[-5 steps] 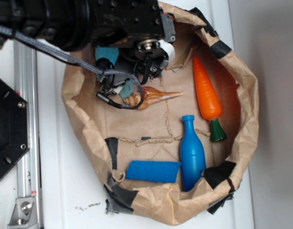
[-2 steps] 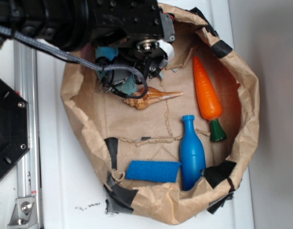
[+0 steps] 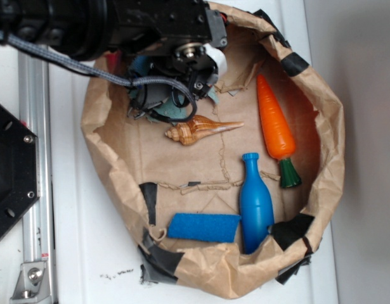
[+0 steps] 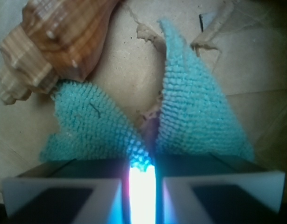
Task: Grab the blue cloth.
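Note:
The blue cloth (image 4: 194, 121) is a pale teal terry rag. In the wrist view it hangs pinched in a fold between my jaws, with two flaps spreading left and right. My gripper (image 4: 142, 163) is shut on it. In the exterior view the gripper (image 3: 182, 95) sits at the upper left inside the paper bag, and only a strip of the cloth (image 3: 175, 113) shows under it, just above the seashell (image 3: 198, 130). The arm hides the rest of the cloth.
The brown paper bag (image 3: 328, 126) lies open with raised crumpled walls. Inside it are an orange toy carrot (image 3: 274, 123), a blue plastic bottle (image 3: 255, 202) and a bright blue sponge block (image 3: 203, 227). The seashell (image 4: 54, 42) lies close to the cloth.
The gripper has moved up and away from the seashell with the cloth in it. The cable loop that lay over the shell has lifted off it.

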Available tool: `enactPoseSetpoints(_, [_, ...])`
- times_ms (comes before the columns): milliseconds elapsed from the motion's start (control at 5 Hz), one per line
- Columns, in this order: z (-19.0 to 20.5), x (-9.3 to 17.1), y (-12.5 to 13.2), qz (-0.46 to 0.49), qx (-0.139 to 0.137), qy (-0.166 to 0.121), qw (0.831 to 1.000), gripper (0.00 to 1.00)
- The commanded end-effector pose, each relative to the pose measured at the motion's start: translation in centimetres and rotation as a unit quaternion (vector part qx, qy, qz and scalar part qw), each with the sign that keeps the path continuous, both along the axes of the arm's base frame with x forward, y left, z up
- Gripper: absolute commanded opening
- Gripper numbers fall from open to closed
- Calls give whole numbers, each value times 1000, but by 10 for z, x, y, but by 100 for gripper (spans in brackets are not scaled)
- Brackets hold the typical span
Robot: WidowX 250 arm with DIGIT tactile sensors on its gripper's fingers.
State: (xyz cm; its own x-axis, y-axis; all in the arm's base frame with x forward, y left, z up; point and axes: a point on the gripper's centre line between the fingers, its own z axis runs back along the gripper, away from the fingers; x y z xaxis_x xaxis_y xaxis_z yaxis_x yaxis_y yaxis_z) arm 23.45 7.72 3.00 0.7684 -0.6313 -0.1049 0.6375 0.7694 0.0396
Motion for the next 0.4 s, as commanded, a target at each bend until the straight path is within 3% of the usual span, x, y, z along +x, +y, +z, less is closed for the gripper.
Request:
enactPoseSetpoints(0, [28,7,-5,7,42,-68,997,0])
enactPoseSetpoints(200, [79,25,-46,2,4,-132,991,0])
